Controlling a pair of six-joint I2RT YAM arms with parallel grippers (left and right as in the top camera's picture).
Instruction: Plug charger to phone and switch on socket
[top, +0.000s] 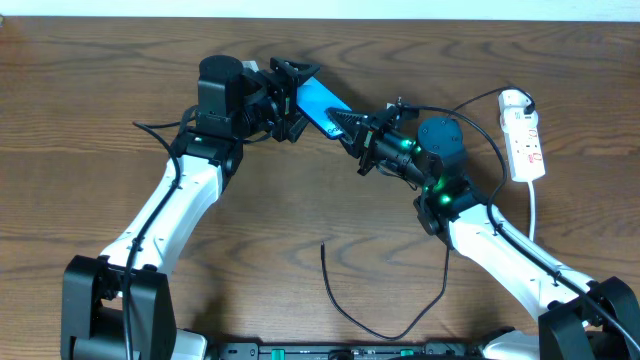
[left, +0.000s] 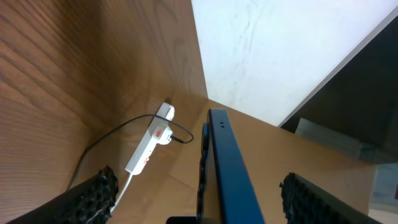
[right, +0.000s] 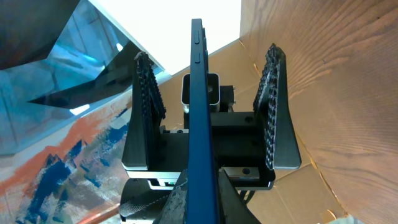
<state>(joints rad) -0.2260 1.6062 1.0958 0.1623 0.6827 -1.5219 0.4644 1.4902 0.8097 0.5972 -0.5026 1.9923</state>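
Observation:
The phone (top: 318, 100) is held off the table at the back centre, its blue screen tilted up. My right gripper (top: 352, 128) is shut on its right end; in the right wrist view the phone (right: 199, 112) stands edge-on, clamped between my fingers (right: 208, 200). My left gripper (top: 298, 100) is open, its fingers on either side of the phone's left end and apart from it; the left wrist view (left: 199, 199) shows the phone (left: 227, 168) between them. The charger (top: 324, 262) lies looped on the table in front, its tip free. The socket (top: 522, 135) lies at the right.
In the left wrist view a black lead enters the far end of the socket (left: 149, 146). The socket's white cord (top: 533, 205) runs toward the front right. A white wall borders the table's far edge.

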